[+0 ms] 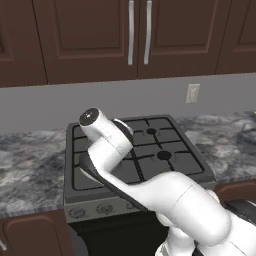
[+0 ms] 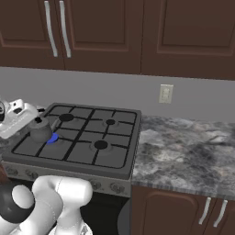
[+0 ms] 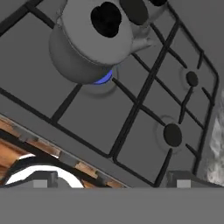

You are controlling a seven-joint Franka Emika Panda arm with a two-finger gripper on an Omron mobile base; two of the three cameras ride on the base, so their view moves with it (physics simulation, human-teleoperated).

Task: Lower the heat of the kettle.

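Kettle [image 3: 94,37] sits on lit burner, blue flame [image 3: 104,78] beneath; tool [image 3: 111,183] hovers above stove [image 3: 144,127], jaws apart, empty; knobs [image 2: 32,174] lie toward stove's front edge.

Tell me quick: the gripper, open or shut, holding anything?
Gripper: jaws open, holding nothing, hovering above the stove near the kettle.

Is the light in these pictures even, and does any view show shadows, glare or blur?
Right base view: soft, even light, a blue flame glowing under the kettle, no hard shadows. Left base view: slightly blurred, the white arm bright without glare. Hand view: the kettle shaded darker on its lower side, edges fairly sharp.
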